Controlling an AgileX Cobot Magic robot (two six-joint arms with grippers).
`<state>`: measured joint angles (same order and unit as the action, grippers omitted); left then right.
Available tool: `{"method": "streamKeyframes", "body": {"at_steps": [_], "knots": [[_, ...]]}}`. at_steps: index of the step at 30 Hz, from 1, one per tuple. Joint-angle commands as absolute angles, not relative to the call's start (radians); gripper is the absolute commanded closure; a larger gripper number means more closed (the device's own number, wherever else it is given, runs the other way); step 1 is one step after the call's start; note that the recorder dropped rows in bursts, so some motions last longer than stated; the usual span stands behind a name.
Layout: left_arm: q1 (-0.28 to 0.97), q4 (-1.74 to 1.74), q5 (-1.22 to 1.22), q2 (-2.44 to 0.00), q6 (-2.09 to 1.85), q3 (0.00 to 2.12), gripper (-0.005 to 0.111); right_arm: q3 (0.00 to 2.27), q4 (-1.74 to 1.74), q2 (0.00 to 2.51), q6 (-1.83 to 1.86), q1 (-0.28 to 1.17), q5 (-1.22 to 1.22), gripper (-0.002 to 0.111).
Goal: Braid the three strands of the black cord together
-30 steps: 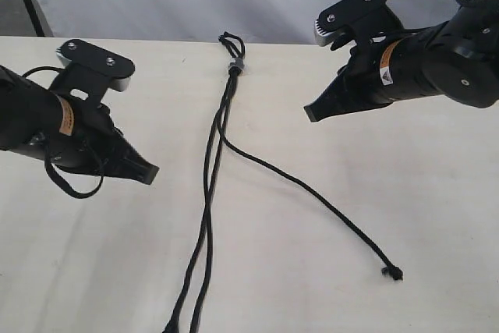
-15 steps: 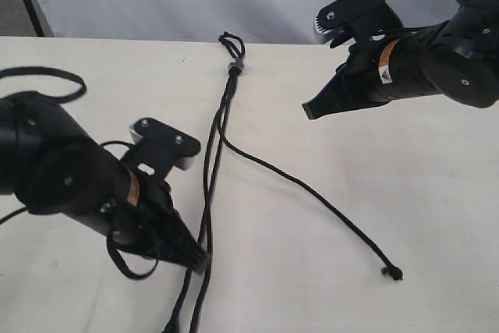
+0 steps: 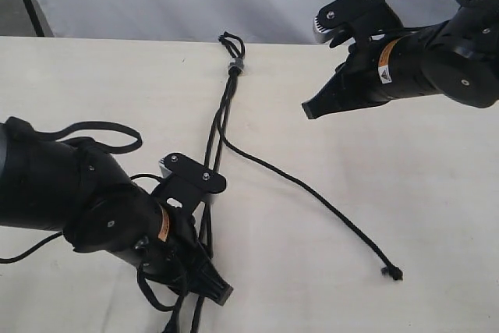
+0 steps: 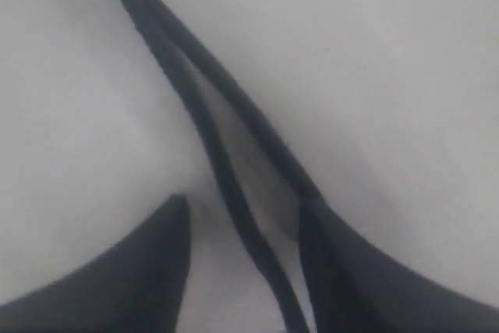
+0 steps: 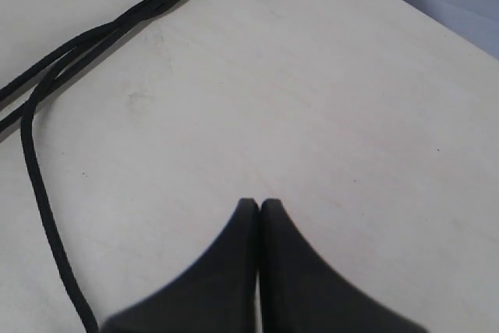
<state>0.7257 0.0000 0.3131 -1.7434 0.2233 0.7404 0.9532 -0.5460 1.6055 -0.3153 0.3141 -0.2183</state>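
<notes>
Take the small grey band (image 3: 236,63) as your reference; it sits near the far edge of the pale, smooth table (image 3: 405,161). The thin matte black cord (image 3: 231,83) lies flat on the table. Its three strands (image 3: 212,154) are joined at the band, and tiny loops sit just beyond it.

Two strands run side by side straight away from the band toward the near table edge. The third strand (image 3: 312,193) leaves them a short way below the band. It angles off to the right and ends well apart from them in a small frayed knot (image 3: 396,274).

The left gripper (image 3: 217,292) is low over the paired strands, far from the band. In the left wrist view its black fingers (image 4: 156,271) are spread. One strand passes between them and the other runs up against one fingertip. You cannot tell whether the fingers touch the table.

The right gripper (image 3: 312,109) is to the right of the band, clear of every strand. Its fingers are pressed together with nothing between them.
</notes>
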Motion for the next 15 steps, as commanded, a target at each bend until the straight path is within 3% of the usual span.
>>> {"method": "streamKeyframes", "body": {"at_steps": [1, 4, 9, 12, 15], "knots": [[0.731, 0.048, 0.289, -1.779, 0.231, 0.741, 0.079, 0.953, -0.551, 1.598, -0.321, 0.316, -0.214, 0.109], [0.731, 0.069, 0.301, -1.772, 0.231, 0.746, 0.106, 0.953, -0.551, 1.598, -0.321, 0.316, -0.215, 0.109], [0.695, 0.125, 0.325, -1.704, 0.232, 0.753, 0.107, 0.953, -0.551, 1.598, -0.321, 0.316, -0.210, 0.109], [0.613, 0.159, 0.326, -1.646, 0.232, 0.753, 0.107, 0.953, -0.551, 1.598, -0.321, 0.316, -0.214, 0.109], [0.412, 0.172, 0.326, -1.568, 0.232, 0.753, 0.107, 0.953, -0.551, 1.598, -0.321, 0.316, -0.219, 0.109]]}}
